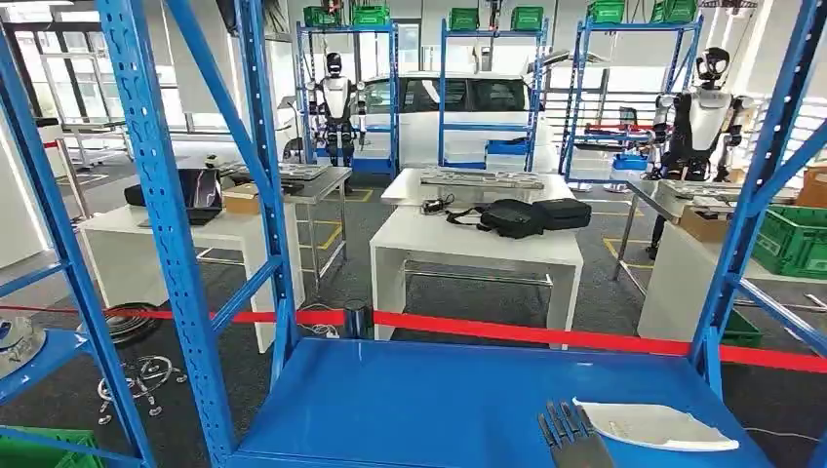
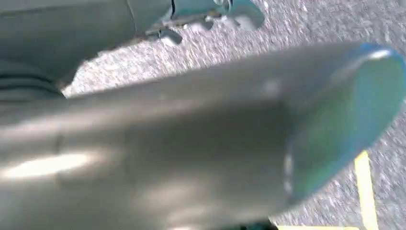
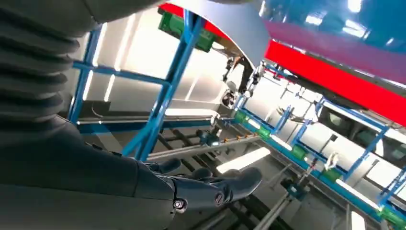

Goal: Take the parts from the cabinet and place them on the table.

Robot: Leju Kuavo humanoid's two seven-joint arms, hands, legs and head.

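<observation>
A flat white-silver part (image 1: 653, 426) lies on the blue cabinet shelf (image 1: 410, 409) at its front right. My right hand (image 1: 571, 439) rests with dark fingers slightly bent just left of the part, close to its edge and holding nothing. The right wrist view shows the same right hand (image 3: 201, 187) with slightly bent fingers close together and the part's (image 3: 230, 24) pale curved edge beyond them. My left hand (image 2: 191, 143) is a blurred grey mass over grey floor, and how its fingers lie cannot be made out. Another silvery part (image 1: 15, 343) sits on a lower shelf at the far left.
Blue rack uprights (image 1: 166, 214) frame the shelf on both sides. Beyond the rack a red tape barrier (image 1: 546, 334) runs across. Behind it stands a white table (image 1: 478, 244) with a black bag (image 1: 522, 216). Green crates (image 1: 790, 242), other robots and a white car stand farther back.
</observation>
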